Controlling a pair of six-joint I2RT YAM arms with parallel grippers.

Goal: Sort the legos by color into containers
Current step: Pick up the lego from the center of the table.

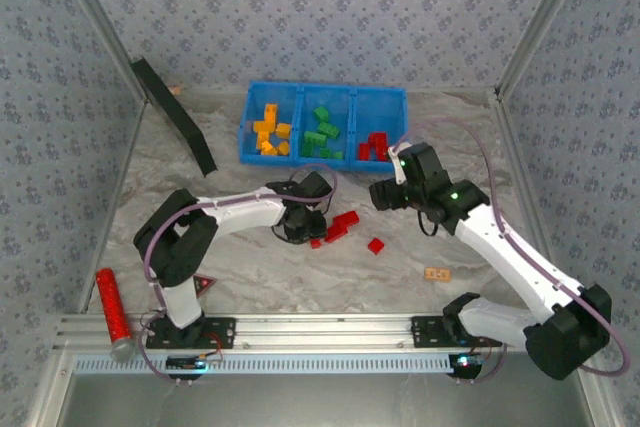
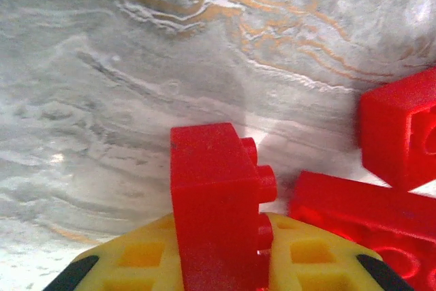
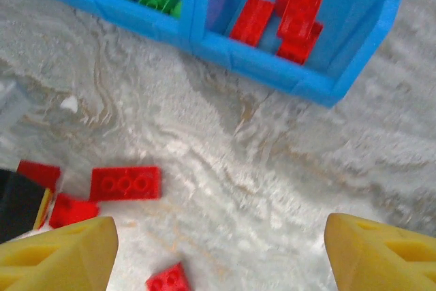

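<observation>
Where the left gripper [image 1: 303,227] reaches down to the table [image 1: 250,277] in front of the bin [image 1: 340,92], its fingers [image 2: 139,258] are clamped on a red brick [image 2: 216,189]. In the left wrist view that brick stands on end between the two yellow pads, its studs facing right. Whether its far end touches the marble I cannot tell. Two more red bricks lie just right of it, one [image 2: 402,127] higher in the view, the other [image 2: 361,219] lying flat, near the held brick but apart from it.

From above, a cluster of loose red bricks [image 1: 343,224] sits right by the left gripper, and a single red one [image 1: 376,245] lies a little farther right, on its own.

The right gripper [image 1: 385,194] hangs over the table between the bin's right end and those loose bricks. Its fingers [image 3: 61,257] are spread wide, with nothing between them. Below them the right wrist view shows bare marble and a flat red brick [image 3: 126,183], studs up.

The bin stands at the far side of the table, its three compartments side by side. Seen from above, the left one holds yellow-orange bricks [image 1: 270,135], the middle one green bricks [image 1: 322,132], the right one red ones [image 1: 375,147].

A tan tile [image 1: 437,273] lies beside the right arm, and a red-black triangle [image 1: 205,285] lies near the left arm's base. A black board [image 1: 175,112] leans at the left wall, and a red cylinder [image 1: 113,307] lies at the near left corner.
</observation>
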